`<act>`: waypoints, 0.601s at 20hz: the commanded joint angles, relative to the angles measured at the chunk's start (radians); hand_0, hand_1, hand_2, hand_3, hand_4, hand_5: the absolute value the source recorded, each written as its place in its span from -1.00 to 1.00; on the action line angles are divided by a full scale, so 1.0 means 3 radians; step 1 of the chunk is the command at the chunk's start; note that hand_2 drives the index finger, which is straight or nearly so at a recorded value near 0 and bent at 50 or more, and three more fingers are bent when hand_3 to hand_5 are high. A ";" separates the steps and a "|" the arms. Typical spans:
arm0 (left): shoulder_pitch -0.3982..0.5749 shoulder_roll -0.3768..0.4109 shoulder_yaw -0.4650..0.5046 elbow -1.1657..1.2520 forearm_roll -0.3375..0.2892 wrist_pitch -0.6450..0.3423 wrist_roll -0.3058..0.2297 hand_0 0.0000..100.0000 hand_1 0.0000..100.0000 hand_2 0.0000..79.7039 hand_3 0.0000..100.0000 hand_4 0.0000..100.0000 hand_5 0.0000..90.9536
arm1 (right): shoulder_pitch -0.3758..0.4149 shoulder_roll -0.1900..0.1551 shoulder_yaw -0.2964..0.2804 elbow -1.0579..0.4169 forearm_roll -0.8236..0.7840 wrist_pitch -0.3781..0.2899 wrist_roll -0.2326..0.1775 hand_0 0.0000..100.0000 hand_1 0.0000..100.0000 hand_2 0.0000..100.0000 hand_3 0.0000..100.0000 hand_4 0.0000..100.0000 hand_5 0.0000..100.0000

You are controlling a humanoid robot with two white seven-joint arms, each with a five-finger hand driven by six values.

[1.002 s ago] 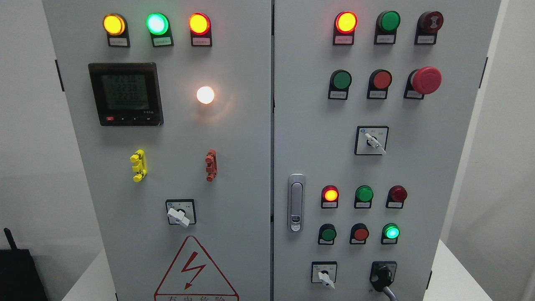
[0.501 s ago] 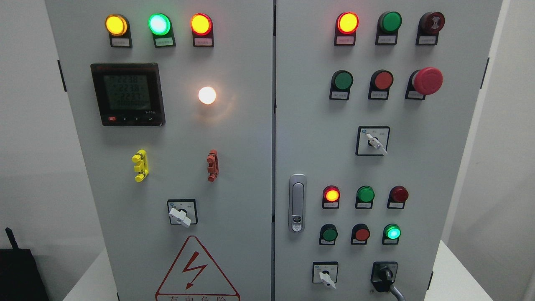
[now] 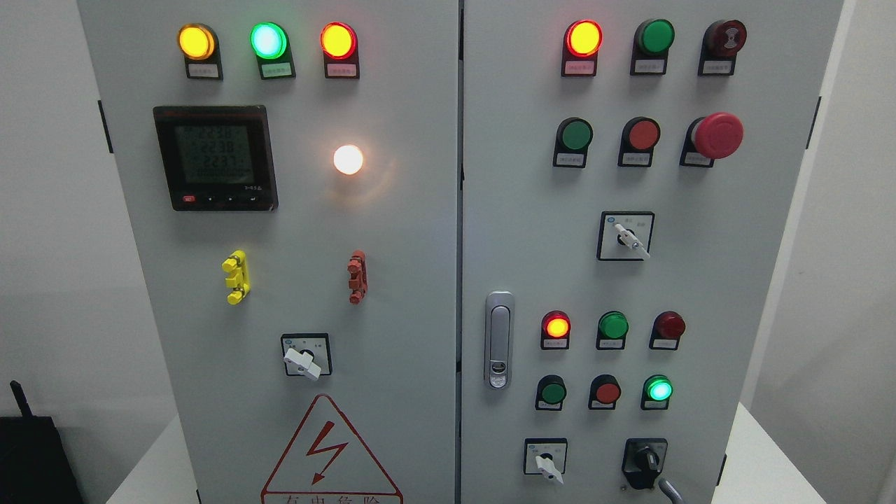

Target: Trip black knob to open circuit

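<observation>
I see the black rotary knob (image 3: 645,462) low on the grey cabinet's right door (image 3: 700,280); of my hands only a grey fingertip shows, so I cannot tell their grip.

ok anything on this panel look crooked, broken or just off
Nothing looks damaged or spilled. The grey thing by the black knob at the right door's lower right is a robot fingertip, running out of frame. The white selector handles sit angled, which looks like a switch position. No more of the robot hand shows.
</observation>
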 commanded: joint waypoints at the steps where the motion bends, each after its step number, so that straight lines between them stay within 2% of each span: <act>1: 0.0000 0.0000 0.0000 0.0000 -0.0077 -0.0003 -0.0002 -0.76 -0.22 -1.00 -1.00 -1.00 -1.00 | 0.0010 0.0004 0.0078 -0.0010 0.0002 -0.0009 -0.0003 -1.00 -1.00 -1.00 1.00 0.92 1.00; 12: 0.0000 0.0000 0.0000 0.0000 -0.0077 -0.0003 -0.0002 -0.76 -0.22 -1.00 -1.00 -1.00 -1.00 | 0.0204 0.0045 0.0078 -0.0148 0.0002 -0.0019 -0.0003 -1.00 -1.00 -1.00 1.00 0.91 0.96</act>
